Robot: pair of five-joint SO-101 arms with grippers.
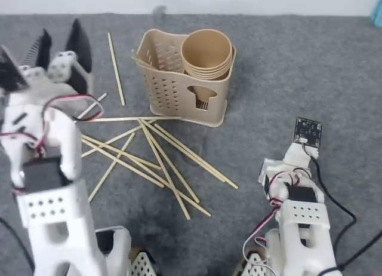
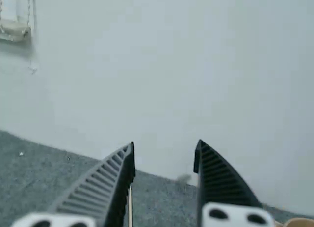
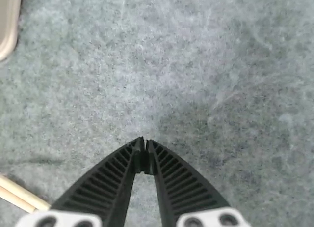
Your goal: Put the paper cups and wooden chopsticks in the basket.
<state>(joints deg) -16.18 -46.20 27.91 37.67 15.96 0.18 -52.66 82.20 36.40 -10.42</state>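
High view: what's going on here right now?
The paper cups are stacked inside the basket. The chopsticks lie scattered on the grey mat beside and in front of it. The left gripper is open and holds nothing, left of the basket. The right gripper is shut over bare mat, empty.

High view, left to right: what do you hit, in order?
left gripper → lone chopstick → basket → cups in its right side → right arm. Chopstick pile left out: it spans the basket's width.
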